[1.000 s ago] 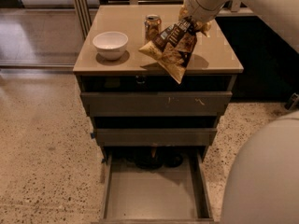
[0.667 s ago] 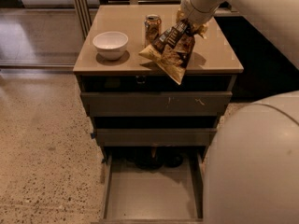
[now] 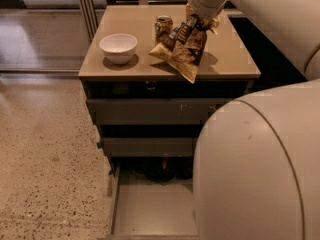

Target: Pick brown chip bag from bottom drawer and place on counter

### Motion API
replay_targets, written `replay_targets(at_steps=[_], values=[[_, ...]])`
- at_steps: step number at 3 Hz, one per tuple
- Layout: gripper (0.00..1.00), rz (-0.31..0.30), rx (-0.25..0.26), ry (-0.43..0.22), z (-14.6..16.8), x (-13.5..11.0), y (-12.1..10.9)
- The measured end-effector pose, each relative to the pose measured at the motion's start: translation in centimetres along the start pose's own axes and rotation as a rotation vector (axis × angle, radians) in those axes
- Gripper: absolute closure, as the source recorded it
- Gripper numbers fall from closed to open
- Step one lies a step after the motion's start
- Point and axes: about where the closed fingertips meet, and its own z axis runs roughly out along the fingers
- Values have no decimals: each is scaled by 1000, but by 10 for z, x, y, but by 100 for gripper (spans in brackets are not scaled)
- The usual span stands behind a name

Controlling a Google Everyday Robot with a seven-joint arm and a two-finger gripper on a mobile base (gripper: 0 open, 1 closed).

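Observation:
My gripper (image 3: 198, 20) hangs from the arm at the top right and is shut on the upper end of the brown chip bag (image 3: 184, 48). The bag is crinkled dark brown with tan ends. It hangs tilted over the middle of the beige counter (image 3: 227, 59), its lower corner reaching the counter's front edge. I cannot tell whether it touches the top. The bottom drawer (image 3: 150, 209) is pulled open below, its grey floor bare where it shows. Its right part is hidden by my arm.
A gold drink can (image 3: 162, 26) stands just left of the bag and a white bowl (image 3: 118, 47) sits on the counter's left side. Two grey drawers (image 3: 145, 111) above are closed. My arm's pale casing (image 3: 255, 169) fills the lower right. Speckled floor lies to the left.
The arm's casing has swung in and now covers much more of the lower right, hiding the drawer's right side. The bag stays held over the counter, almost unmoved.

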Motion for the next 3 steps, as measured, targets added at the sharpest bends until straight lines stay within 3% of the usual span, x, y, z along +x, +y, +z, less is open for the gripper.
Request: replay_targets(at_steps=[1,3], values=[[100,-6,-13,38,11,9,-13],[100,16,-36,20,18,0,-4]])
